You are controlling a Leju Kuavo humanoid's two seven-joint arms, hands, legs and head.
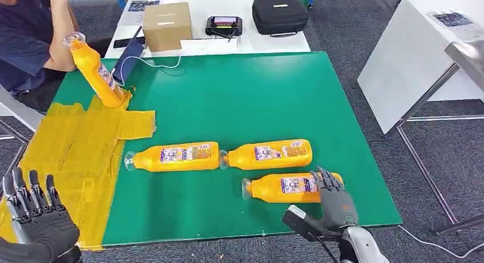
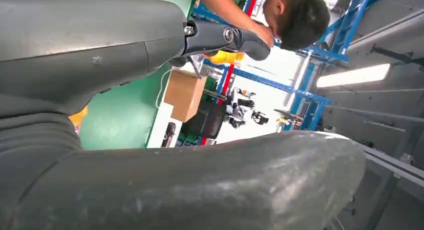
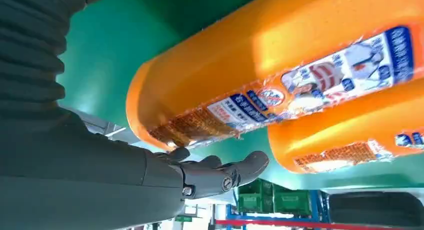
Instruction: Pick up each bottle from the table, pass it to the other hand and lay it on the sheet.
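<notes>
Three orange bottles lie on their sides on the green mat (image 1: 240, 92): one at the left (image 1: 174, 157), one in the middle (image 1: 268, 154) and the nearest one (image 1: 288, 187). My right hand (image 1: 334, 205) is at the nearest bottle's base end, fingers spread and close to it without a grip. Up close, that bottle (image 3: 280, 70) lies just past my fingers (image 3: 220, 172), with the middle bottle (image 3: 350, 140) behind it. A fourth bottle (image 1: 94, 72) stands upright at the far end of the yellow sheet (image 1: 74, 154), beside a person's arm (image 1: 57, 40). My left hand (image 1: 34, 213) hovers open over the sheet's near left corner.
Behind the mat a white table holds a cardboard box (image 1: 166, 24), a handheld device (image 1: 224, 25) and a black case (image 1: 279, 15). A white cable (image 1: 151, 63) crosses the mat's far edge. Another white table (image 1: 411, 63) stands to the right. The seated person is at the far left.
</notes>
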